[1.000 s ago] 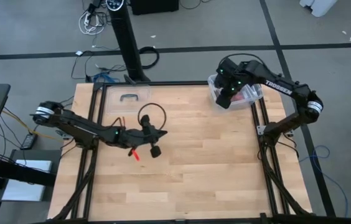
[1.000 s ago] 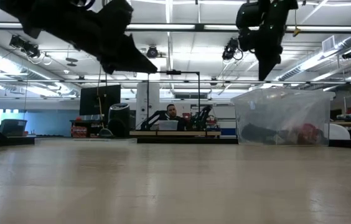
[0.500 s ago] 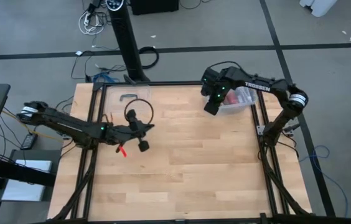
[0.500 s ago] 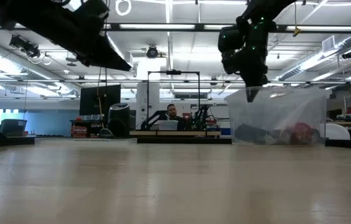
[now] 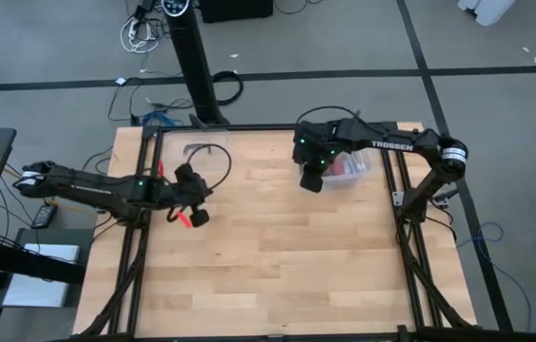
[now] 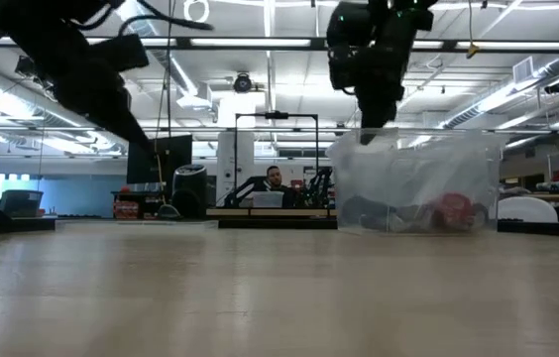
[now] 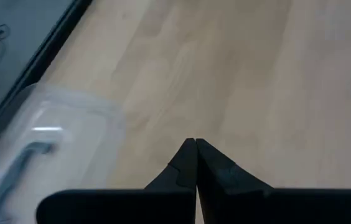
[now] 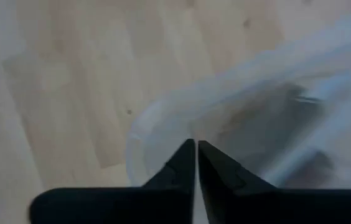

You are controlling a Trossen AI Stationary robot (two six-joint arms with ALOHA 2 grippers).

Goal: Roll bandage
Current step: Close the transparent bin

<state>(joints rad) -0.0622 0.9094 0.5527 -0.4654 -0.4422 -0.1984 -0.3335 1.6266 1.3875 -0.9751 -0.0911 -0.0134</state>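
A clear plastic box [image 5: 352, 169] stands on the table toward its far right and also shows in the low view [image 6: 418, 174]. Inside it lie a dark soft mass [image 6: 379, 212], which may be the black bandage, and something red [image 6: 453, 208]. My right gripper [image 5: 311, 180] is shut at the box's left rim, reaching down from above [image 6: 369, 131]. My left gripper [image 5: 200, 201] is shut and empty above the table's left half, near a clear lid [image 5: 192, 147]. My right gripper has its shut fingers on the box's rim [image 8: 157, 118] at the corner toward the table's left. The fingers come from above, pointing down, and hide the place of contact itself. The box stands upright with its bottom on the table.
The clear lid with a handle [image 7: 32, 146] lies flat at the table's far left. Bare wood takes up the middle and near half of the table [image 5: 277, 266]. A person sits at a desk far behind the table [image 6: 275, 178].
My right gripper has gone toward the table's left and a little toward its near edge, and the clear box has slid along the table with it, away from the far right corner. My left gripper has drawn back toward the table's left edge, still shut.
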